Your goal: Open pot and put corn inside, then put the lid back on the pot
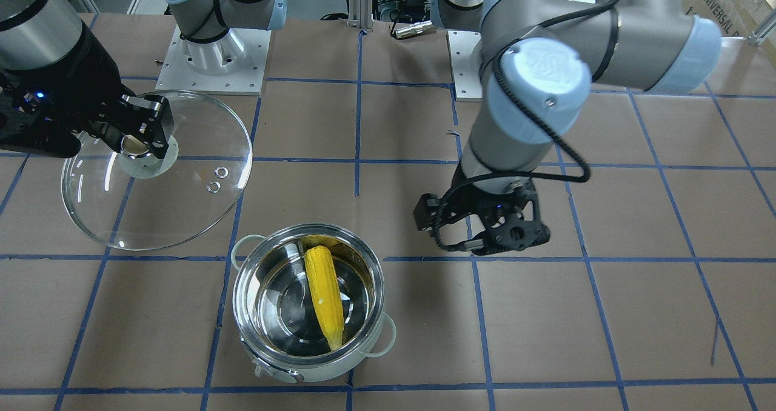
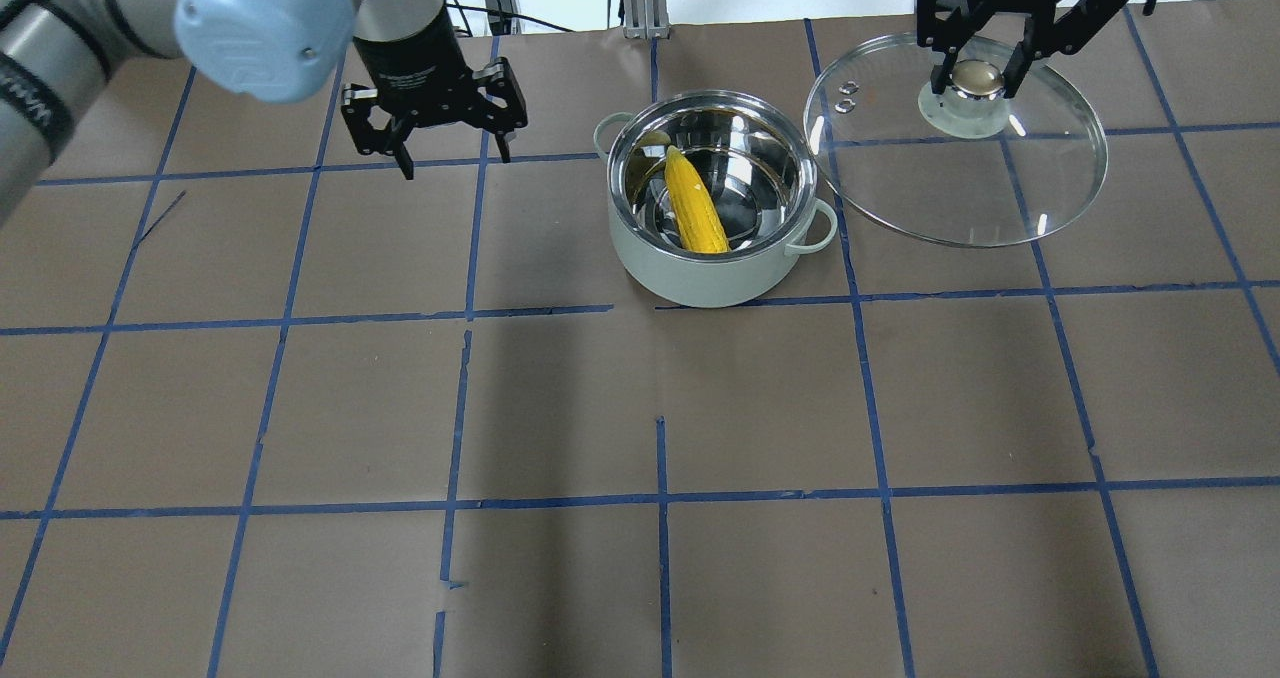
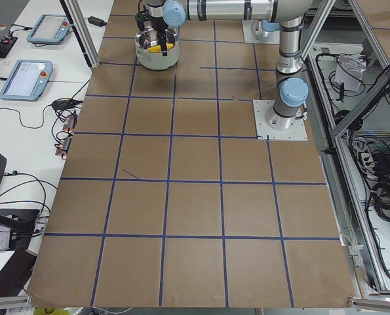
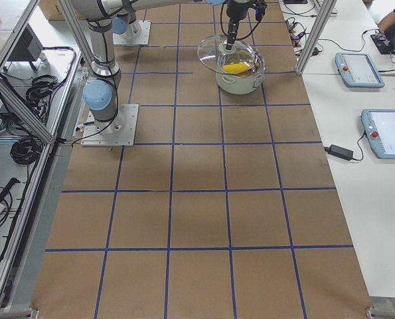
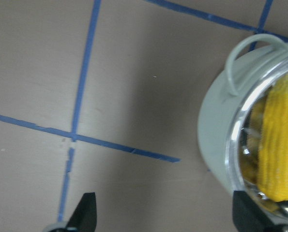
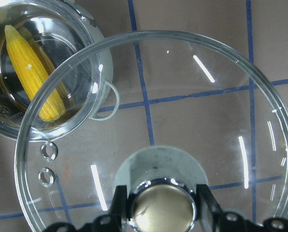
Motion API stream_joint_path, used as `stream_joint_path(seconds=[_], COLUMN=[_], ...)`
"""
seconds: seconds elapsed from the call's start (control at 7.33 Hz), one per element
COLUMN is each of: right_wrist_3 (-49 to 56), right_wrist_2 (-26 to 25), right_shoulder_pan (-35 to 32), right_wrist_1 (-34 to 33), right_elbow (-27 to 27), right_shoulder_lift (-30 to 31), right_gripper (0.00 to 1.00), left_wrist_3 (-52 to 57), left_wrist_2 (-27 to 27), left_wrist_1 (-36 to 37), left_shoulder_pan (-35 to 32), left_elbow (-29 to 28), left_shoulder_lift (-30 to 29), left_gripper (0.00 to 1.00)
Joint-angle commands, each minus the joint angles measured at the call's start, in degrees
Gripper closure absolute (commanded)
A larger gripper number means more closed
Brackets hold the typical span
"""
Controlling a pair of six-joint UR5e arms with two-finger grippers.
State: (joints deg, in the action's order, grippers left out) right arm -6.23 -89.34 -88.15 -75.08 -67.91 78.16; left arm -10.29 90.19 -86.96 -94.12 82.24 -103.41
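The steel pot (image 2: pixel 700 278) stands uncovered on the table, also in the front view (image 1: pixel 315 371). The yellow corn (image 2: pixel 695 213) lies slanted inside it (image 1: pixel 324 296). My right gripper (image 2: pixel 977 78) is shut on the knob of the clear glass lid (image 2: pixel 960 188) and holds it beside the pot, on the robot's right. In the right wrist view the lid (image 6: pixel 182 96) overlaps the pot's rim, with the corn (image 6: pixel 32 79) seen below. My left gripper (image 2: pixel 445 148) is open and empty, left of the pot; its view shows the pot (image 5: pixel 214 125) and corn (image 5: pixel 279 150).
Brown paper with a blue tape grid covers the table (image 2: pixel 640 458). The arm bases (image 1: pixel 212 59) stand on plates at the robot's side. Tablets and cables (image 4: pixel 356 66) lie on the side benches off the table.
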Motion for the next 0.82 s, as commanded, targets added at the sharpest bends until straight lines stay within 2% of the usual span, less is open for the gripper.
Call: stream_joint_path(seconds=[0.0,0.14,0.27,0.41,0.68], right_wrist_3=[-1.14,-3.50,-6.05,-7.55,-7.57], right_wrist_2=[0.47,0.39,0.39,0.39,0.48], right_shoulder_pan=[-1.23,-4.02,-7.44,-10.26,-12.57], right_wrist_1=[-0.76,-1.29,-5.04,-7.43,-13.57], right_elbow=[0.85,0.94,0.94,0.94,0.94], right_shoulder_lift=[0.06,-0.72,-2.12,-4.40,-10.28], right_gripper=[0.60,0.60,0.60,0.60,0.60], left_wrist_3=[10.52,12.47,14.58,14.77,14.78], left_wrist_2=[0.85,3.65,3.59,3.59,0.53], left_wrist_1=[-6.43,-7.69,-7.88,-8.22,-7.88], left_shoulder_pan=[3.32,3.59,3.60,3.42,4.12], left_elbow=[3.46,3.02,1.79,2.91,2.49], left_shoulder_lift=[9.77,10.93,11.90,13.13,13.14], left_gripper=[0.00,0.00,0.00,0.00,0.00])
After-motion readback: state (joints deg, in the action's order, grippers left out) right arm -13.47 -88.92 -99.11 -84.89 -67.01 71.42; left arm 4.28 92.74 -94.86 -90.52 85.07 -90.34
